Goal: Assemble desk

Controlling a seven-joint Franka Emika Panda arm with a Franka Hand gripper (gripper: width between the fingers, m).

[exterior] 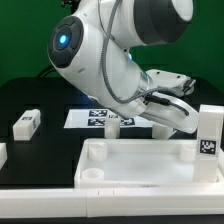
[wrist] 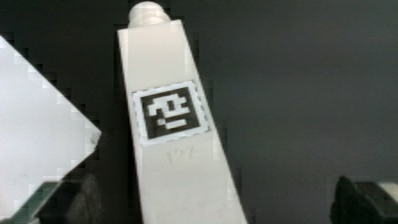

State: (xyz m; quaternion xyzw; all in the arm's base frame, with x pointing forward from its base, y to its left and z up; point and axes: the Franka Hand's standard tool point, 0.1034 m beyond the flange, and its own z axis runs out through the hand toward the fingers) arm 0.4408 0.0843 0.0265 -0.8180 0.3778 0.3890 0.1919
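Note:
The desk panel [exterior: 140, 165], wide, white and rimmed, lies at the front of the black table, with a round socket in its near left corner. One tagged white leg [exterior: 208, 132] stands upright at the panel's right end. Another leg [exterior: 27, 123] lies on the table at the exterior view's left. My gripper [exterior: 180, 114] hangs low behind the panel's right half. In the wrist view my gripper [wrist: 210, 205] is open. A long white leg [wrist: 173, 110] with a square tag and a peg at its far end lies between the dark fingertips [wrist: 54, 205], touching neither.
The marker board [exterior: 92, 117] lies flat behind the panel, partly under the arm. Two white legs lie end-on just behind the panel's back rim. A white piece [exterior: 2, 155] shows at the exterior view's left edge. The robot's big body fills the upper middle.

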